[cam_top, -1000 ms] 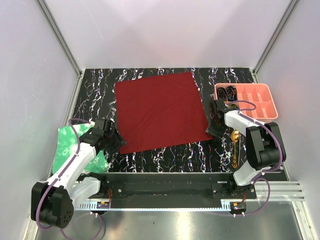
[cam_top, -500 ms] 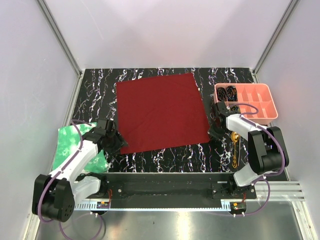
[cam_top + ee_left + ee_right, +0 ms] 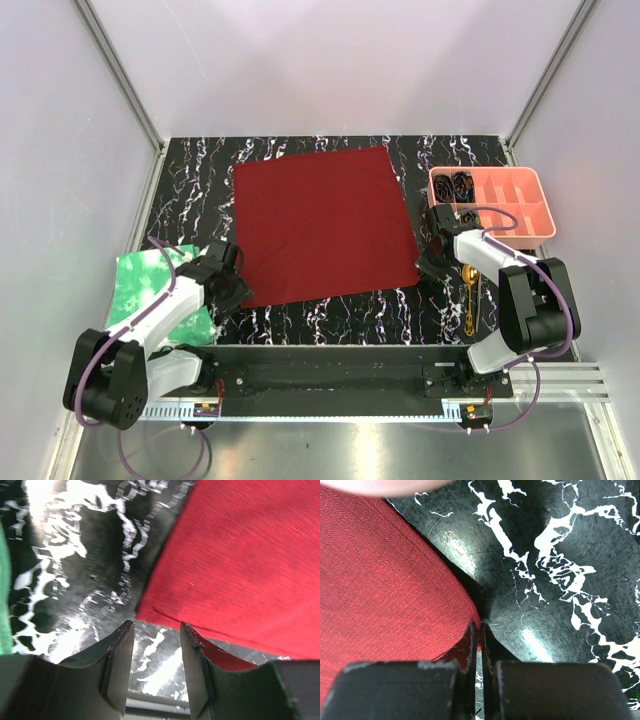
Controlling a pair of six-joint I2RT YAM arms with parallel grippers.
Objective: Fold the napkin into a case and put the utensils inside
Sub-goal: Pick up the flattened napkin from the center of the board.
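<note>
Napkin (image 3: 320, 225) corners: right gripper (image 3: 480, 626) has just pinched shut on one; left gripper (image 3: 156, 630), jaws parted, straddles the other; lifting likely follows.

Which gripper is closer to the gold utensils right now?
Right. The right gripper sits at the near-right corner of the napkin, just left of the utensils. The left gripper is at the near-left corner, a full cloth width away.
</note>
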